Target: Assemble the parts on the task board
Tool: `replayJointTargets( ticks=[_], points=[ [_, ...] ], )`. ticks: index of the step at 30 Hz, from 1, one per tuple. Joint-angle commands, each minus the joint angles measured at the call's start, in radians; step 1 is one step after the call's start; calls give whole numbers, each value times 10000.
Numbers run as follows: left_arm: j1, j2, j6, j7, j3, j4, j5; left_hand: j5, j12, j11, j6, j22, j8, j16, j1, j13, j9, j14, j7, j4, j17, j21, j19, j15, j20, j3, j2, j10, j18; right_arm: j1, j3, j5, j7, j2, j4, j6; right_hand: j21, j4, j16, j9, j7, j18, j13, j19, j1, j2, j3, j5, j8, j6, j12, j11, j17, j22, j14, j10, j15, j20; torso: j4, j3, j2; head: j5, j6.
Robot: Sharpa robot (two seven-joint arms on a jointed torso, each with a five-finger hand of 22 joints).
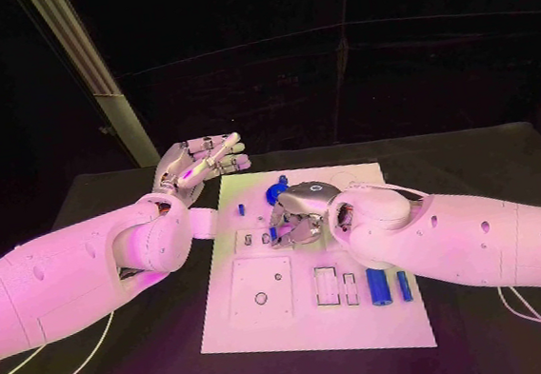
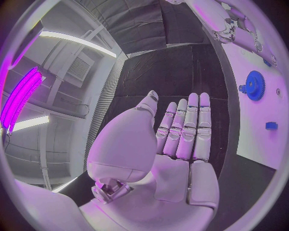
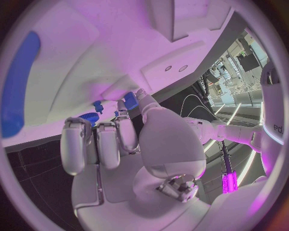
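My left hand (image 1: 200,164) hangs off the task board's (image 1: 271,317) far left corner, above the black table (image 1: 104,189); it holds nothing, fingers (image 2: 188,127) straight and side by side, palm flat. It is out of the work for now.

On the board, a blue gear (image 1: 278,189) sits near the far edge, a small blue part (image 1: 239,209) lies left of it, and two blue pins (image 1: 378,286) lie near the front right.

My right hand (image 1: 300,213) is down over the middle of the board, fingers (image 3: 99,144) curled, and a small blue piece (image 3: 130,100) shows at their tips. I judge I am pinching it and seating it, though the socket is hidden. The next move calls for pressing it straight down without tilting, then letting go gently.
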State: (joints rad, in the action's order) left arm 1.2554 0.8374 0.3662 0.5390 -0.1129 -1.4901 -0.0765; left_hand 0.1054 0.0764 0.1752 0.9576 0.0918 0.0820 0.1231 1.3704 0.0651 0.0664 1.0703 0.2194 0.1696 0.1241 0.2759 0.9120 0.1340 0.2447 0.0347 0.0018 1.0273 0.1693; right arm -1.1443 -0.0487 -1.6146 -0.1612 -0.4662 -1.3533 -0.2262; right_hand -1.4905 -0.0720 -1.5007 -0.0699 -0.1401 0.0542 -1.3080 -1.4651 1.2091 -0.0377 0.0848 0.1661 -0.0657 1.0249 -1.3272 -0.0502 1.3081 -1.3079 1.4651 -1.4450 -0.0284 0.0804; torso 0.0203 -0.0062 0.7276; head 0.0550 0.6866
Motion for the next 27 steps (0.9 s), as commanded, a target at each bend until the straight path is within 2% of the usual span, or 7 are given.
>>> replayJointTargets(
  ticks=[1, 12, 15, 16, 20, 25, 27],
  points=[
    [20, -4, -90, 55, 9, -11, 44, -46, -45, 6, 1, -10, -61, -48, 89, -8, -7, -32, 35, -58, 0, -43, 68, 17, 3, 11, 21, -13, 144, 3, -16, -117, -187, -5, -12, -133, 43, -40, 45, -13, 5, -110, -743, -53, -89, -2, -46, -43, 2, -73, -7, -34, 1140, -586, 746, 5, 78, 64, -1, -1, 2, -5, 0],
    [20, 0, -86, 47, 9, -7, 44, -46, -49, 10, -3, -13, -66, -54, 84, -9, -8, -32, 39, -61, 0, -45, 70, 19, 3, 7, 22, -18, 143, 3, -16, -219, -340, -29, -49, -386, 48, -58, 60, -22, 14, -107, -716, -49, -84, 26, -57, -10, -11, -57, 28, -27, 1110, -576, 740, 23, 74, 63, -1, 0, -2, -18, -4],
    [20, -1, -88, -15, 9, 4, 48, -46, -54, 13, -6, -16, -71, -59, 79, -10, -9, -32, 42, -65, 0, -46, 72, 21, 3, 4, 23, -22, 143, 9, -16, -287, -351, -132, -143, -1051, 82, -218, 124, 38, -88, -97, -325, -16, -259, -177, -302, -55, 49, -515, 547, -110, 1006, -512, 712, 335, 129, 94, 2, 5, -2, -30, -15],
    [20, 0, -98, -60, 9, 9, 83, -45, -50, 1, 7, -10, -73, -26, 82, -7, -6, 57, 25, -86, 22, -21, 128, -2, -11, 3, 28, -4, 151, 12, -15, -291, -292, -185, -193, -1293, 98, -369, 163, 76, -174, -93, -6, 0, -413, -361, -504, -54, 9, -888, 963, -179, 943, -482, 695, 583, 179, 126, -6, 10, -8, -30, -17],
    [20, 31, -280, -567, 9, 45, 760, -48, 110, -232, 204, 180, -47, 460, -65, 47, 13, 1172, -150, -133, 370, 493, 1048, -358, -363, -93, 41, 489, 152, 17, -8, 89, 435, -615, -573, -2373, 161, -975, 292, 36, -309, -68, 359, 57, -358, -665, -1124, 93, 23, -1367, 1371, -310, 749, -367, 643, 852, 301, 259, -26, 22, -27, -1, -54],
    [31, 121, -853, -2043, 9, 78, 2425, -64, 436, -578, 749, 505, 125, 1260, -443, 190, 67, 2706, -360, 36, 1065, 1238, 2219, -820, -846, -366, -38, 1484, 148, -91, 8, 1762, 2204, -1431, -1219, -2899, 349, -1515, 582, 52, -397, 7, 671, 244, 127, -543, -1557, 178, 41, -1900, 1672, -386, 314, 0, 529, 1085, 363, 323, -42, 10, -74, 8, -100],
    [47, 140, -1142, -2825, 10, 121, 3296, -74, 550, -771, 982, 728, 185, 1806, -585, 278, 91, 3502, -511, 133, 1544, 1697, 2839, -1060, -1069, -484, -47, 1897, 163, -194, 36, 2754, 2801, -1829, -1514, -2725, 499, -1528, 752, 3, -367, 69, 806, 395, 303, -410, -1599, 109, -39, -1578, 1819, -368, 64, 292, 461, 1197, 357, 319, -65, 27, -127, 33, -73]
  ],
)
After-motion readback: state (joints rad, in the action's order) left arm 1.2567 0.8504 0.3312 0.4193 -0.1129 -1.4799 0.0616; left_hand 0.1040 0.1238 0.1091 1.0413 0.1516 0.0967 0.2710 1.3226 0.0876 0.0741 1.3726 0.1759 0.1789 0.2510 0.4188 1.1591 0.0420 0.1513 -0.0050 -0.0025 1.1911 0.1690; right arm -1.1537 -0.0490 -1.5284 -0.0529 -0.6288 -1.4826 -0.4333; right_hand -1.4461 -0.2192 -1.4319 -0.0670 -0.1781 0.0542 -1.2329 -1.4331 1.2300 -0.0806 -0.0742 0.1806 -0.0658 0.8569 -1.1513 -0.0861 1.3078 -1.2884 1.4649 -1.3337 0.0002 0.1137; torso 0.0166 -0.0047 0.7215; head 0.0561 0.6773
